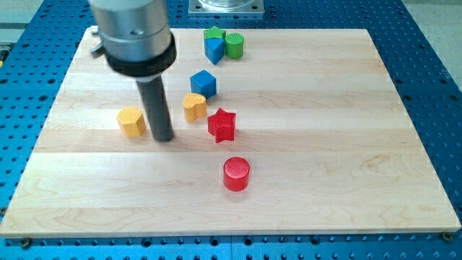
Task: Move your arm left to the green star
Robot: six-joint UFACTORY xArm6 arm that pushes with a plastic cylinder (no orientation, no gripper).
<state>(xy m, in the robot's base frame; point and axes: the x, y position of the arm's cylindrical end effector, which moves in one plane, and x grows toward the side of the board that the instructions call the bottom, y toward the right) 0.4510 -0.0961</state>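
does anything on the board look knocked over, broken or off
Nothing stands out. All the blocks sit flat on the wooden board; the green star is bunched with a blue block and green cylinder. My tip touches nothing.

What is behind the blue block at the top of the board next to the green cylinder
Behind the blue block sits the green star, only its upper points showing; its lower part is covered. The green cylinder stands beside them on the view's right. My tip is far below, between two yellow blocks.
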